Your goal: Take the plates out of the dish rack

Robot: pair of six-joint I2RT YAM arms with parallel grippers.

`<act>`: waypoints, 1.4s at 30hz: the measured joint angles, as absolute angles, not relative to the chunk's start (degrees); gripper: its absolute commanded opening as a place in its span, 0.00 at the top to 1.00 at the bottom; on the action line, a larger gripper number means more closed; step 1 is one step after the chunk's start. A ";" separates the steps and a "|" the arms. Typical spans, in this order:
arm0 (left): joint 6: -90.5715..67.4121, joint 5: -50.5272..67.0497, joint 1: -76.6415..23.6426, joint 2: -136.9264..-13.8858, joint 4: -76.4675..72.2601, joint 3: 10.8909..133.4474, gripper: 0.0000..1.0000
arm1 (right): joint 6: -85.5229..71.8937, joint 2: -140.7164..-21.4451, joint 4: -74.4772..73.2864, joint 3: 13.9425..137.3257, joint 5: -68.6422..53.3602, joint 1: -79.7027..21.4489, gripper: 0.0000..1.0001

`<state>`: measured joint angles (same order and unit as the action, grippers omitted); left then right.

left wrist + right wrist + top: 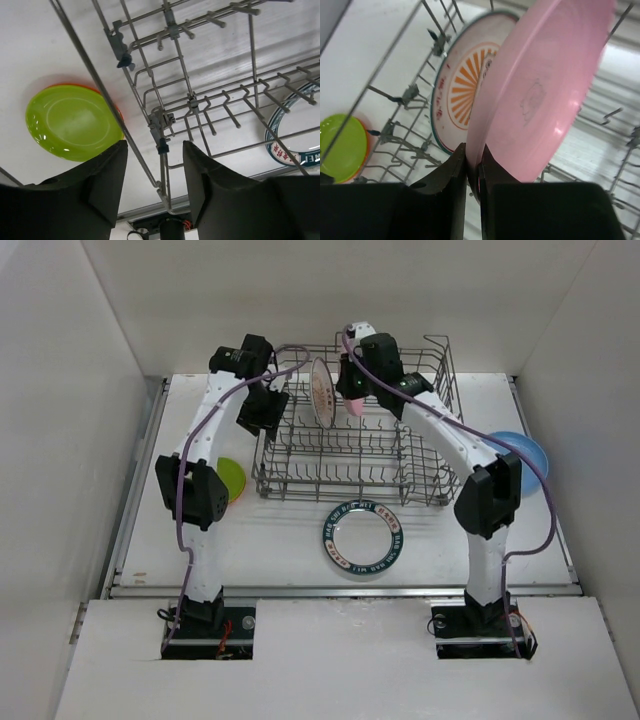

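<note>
The grey wire dish rack [420, 475] stands at the table's middle back. A white plate with an orange sunburst and teal rim [321, 392] stands upright in it, also in the right wrist view [457, 90]. My right gripper [472, 162] is shut on the rim of the pink plate [545, 95], held upright beside the white plate [354, 405]. My left gripper [155, 165] is open and empty, hovering over the rack's left edge [150, 115]. A lime green plate [72, 122] lies on an orange one [116, 107] left of the rack.
A white plate with a patterned teal-red rim [363, 534] lies flat in front of the rack. A blue plate [522, 455] lies on the table right of the rack, partly behind my right arm. White walls enclose the table on three sides.
</note>
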<state>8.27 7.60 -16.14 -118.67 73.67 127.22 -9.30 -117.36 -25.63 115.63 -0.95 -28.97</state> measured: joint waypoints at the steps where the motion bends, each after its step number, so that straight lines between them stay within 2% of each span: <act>1: 8.32 7.57 -16.56 -118.41 73.65 127.44 0.49 | -9.08 -116.36 -25.43 115.90 -0.30 -29.39 1.00; 3: 8.43 7.49 -17.65 -117.99 73.54 127.57 0.41 | -8.27 -114.10 -24.97 116.68 1.96 -29.95 1.00; 6: 8.58 7.49 -19.07 -117.64 73.36 127.55 0.33 | -7.92 -110.56 -23.64 117.58 3.90 -29.58 1.00; 10: 8.58 7.86 -20.14 -117.43 72.49 127.55 0.29 | -8.95 -105.36 -22.06 117.80 6.26 -28.58 1.00; 17: 8.25 8.12 -20.03 -117.12 70.85 127.52 0.28 | -11.77 -95.83 -20.99 114.45 11.57 -27.81 1.00; 22: 7.22 8.10 -20.40 -116.49 69.19 127.52 0.26 | -12.88 -86.91 -21.50 109.73 20.88 -25.82 1.00; 29: 6.61 5.08 -24.38 -115.63 64.40 127.52 0.09 | -13.50 -77.54 -27.20 99.29 37.47 -17.58 1.00; 34: 5.41 0.23 -28.45 -115.66 59.09 127.55 0.07 | -14.83 -77.56 -33.12 90.30 39.72 -9.52 1.00; 42: 2.61 -7.53 -29.50 -119.96 53.71 132.40 0.07 | -17.80 -88.68 -37.01 87.24 31.31 1.41 1.00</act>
<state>2.61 -7.53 -29.50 -119.96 53.71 132.40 -17.80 -88.68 -37.01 87.24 31.31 1.41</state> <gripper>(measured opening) 0.924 0.158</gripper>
